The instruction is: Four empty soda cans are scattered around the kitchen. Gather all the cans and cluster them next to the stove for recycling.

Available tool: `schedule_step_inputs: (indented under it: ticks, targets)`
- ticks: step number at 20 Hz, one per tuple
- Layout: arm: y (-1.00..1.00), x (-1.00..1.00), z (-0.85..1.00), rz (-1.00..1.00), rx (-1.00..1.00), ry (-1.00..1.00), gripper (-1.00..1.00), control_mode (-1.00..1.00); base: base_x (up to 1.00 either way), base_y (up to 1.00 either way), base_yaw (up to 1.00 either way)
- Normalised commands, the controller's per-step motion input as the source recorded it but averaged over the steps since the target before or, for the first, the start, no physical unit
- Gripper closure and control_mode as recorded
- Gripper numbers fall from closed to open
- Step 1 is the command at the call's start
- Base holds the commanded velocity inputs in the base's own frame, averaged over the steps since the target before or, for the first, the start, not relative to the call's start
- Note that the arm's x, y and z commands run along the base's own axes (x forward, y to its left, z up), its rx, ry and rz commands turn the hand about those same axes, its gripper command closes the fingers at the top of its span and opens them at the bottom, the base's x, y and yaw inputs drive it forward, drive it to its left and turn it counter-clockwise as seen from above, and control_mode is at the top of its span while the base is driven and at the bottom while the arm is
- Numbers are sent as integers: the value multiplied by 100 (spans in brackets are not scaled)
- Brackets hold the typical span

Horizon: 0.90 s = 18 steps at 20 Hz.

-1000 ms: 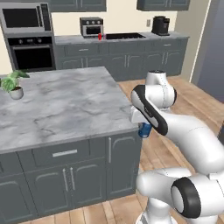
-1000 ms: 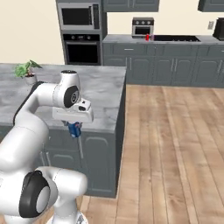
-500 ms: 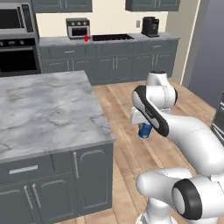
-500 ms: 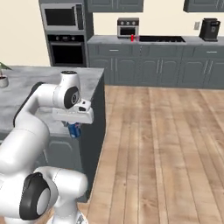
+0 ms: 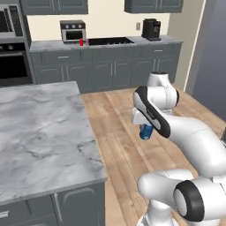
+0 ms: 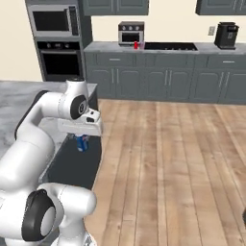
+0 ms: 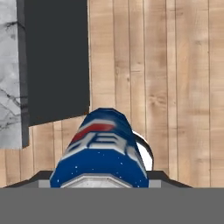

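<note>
Your pincer (image 5: 146,131) is clamped on the blue can (image 5: 145,131), held above wood floor (image 6: 163,158), right of the island (image 5: 39,132); a red can (image 5: 81,42) stands far off beside the stove (image 5: 108,41).

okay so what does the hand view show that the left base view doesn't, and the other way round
Hand view: the blue can's label close up, white bands with a red stripe, and the plank floor straight below it, with the dark side of the island.

Left base view: the far counter with the toaster oven, a red can beside it, the black stove and the coffee machine, plus the wall oven.

Both: the blue can held in the pincer above the wooden floor, and the marble top of the island.
</note>
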Motion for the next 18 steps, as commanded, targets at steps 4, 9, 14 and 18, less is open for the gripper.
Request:
schedule_step_inputs:
  ticks: [4,9,14,18]
  targets:
    - [0,0,0,0,0,0,100,100,83,-43,0]
    - [0,0,0,0,0,0,100,100,77,-46,0]
    - [0,0,0,0,0,0,100,100,79,-36,0]
    - [0,0,0,0,0,0,100,100,80,-18,0]
